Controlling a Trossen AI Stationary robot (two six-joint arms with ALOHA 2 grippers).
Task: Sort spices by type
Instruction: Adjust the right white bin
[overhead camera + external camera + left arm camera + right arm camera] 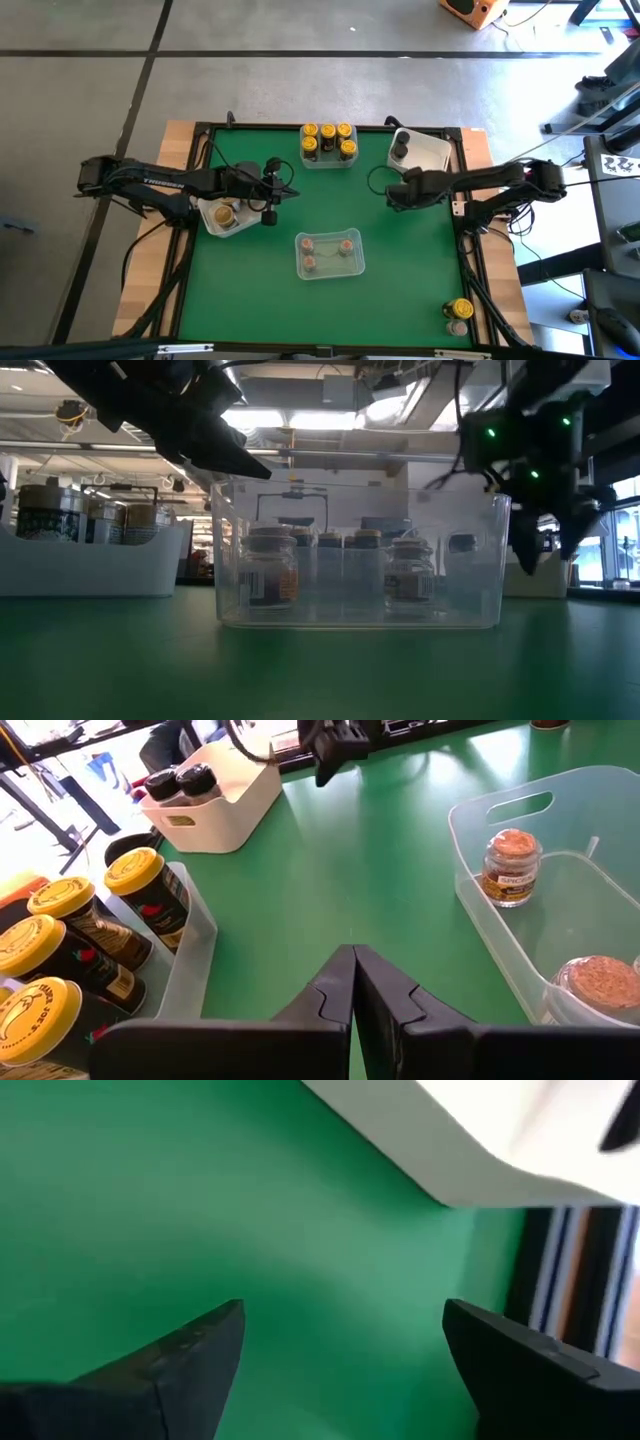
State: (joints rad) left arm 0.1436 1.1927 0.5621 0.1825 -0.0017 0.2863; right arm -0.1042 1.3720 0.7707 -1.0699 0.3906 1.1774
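Left hand (283,192) pinched together, empty, just left of the desk's middle. Right hand (390,195) spread apart, empty, by the white tub (420,152) at the far right. Spices (328,142) sit in tubs; two loose jars (459,316) at the near right corner. Reaching there stays well away from the clear tub (329,254).

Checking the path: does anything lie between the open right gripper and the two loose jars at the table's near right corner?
Nothing visible does. The right gripper hangs open beside the white tub; only bare green mat separates it from the two loose jars. The pink-lid tub sits off to the side.
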